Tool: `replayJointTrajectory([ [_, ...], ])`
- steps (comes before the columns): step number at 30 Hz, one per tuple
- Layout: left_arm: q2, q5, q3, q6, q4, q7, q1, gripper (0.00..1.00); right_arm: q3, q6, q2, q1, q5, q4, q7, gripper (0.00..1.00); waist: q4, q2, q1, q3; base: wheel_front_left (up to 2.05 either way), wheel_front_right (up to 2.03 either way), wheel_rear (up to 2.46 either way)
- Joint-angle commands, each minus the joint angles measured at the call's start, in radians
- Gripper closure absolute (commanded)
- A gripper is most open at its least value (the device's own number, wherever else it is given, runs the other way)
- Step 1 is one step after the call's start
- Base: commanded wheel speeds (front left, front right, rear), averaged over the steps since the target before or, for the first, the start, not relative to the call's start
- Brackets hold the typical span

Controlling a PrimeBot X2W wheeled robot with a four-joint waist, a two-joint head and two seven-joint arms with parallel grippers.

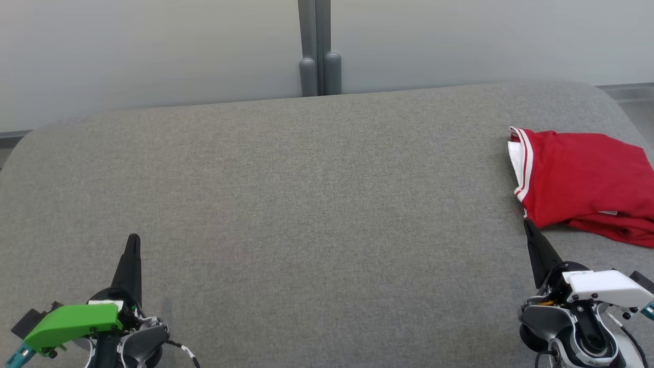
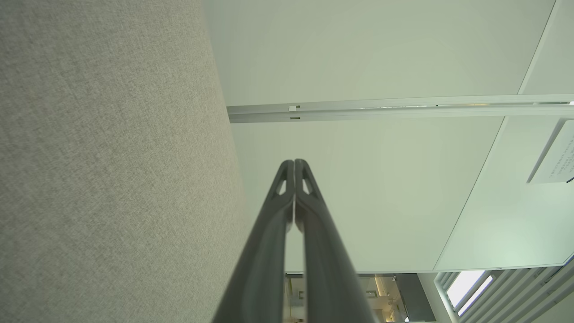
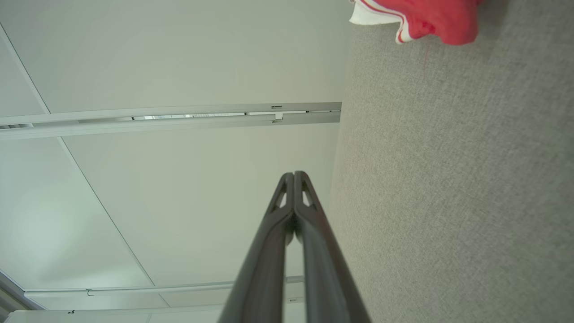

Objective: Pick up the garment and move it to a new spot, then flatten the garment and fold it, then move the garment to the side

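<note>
A red garment (image 1: pixel 587 184) with white striped trim lies folded at the right edge of the grey fabric table (image 1: pixel 306 204); the right wrist view catches its corner (image 3: pixel 426 20) at the top. My right gripper (image 1: pixel 527 225) is shut and empty, its tip just below the garment's near left corner, and its fingertips meet in the right wrist view (image 3: pixel 293 174). Low on the left, far from the garment, my left gripper (image 1: pixel 134 238) is shut with nothing in it; its tips also touch in the left wrist view (image 2: pixel 294 161).
A pale wall with a grey vertical post (image 1: pixel 319 46) stands behind the table's far edge. Wide bare grey fabric stretches between the two grippers and across the table's left and middle.
</note>
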Motion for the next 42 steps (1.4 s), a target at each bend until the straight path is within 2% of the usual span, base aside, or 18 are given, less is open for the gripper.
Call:
replayJointTrajectory([
  [1,0.007,-0.001,0.003,-0.006,-0.004,0.001,-0.013,1.00,-0.001,0.000,-0.004,-0.005,0.006,-0.005,0.003,1.00,0.000,0.0000,0.0000,0.000,0.00,0.00,0.00],
  [42,0.007,-0.001,0.003,-0.006,-0.004,0.001,-0.012,1.00,-0.001,0.000,-0.004,-0.005,0.006,-0.005,0.003,1.00,0.000,0.0000,0.0000,0.000,0.00,0.00,0.00],
])
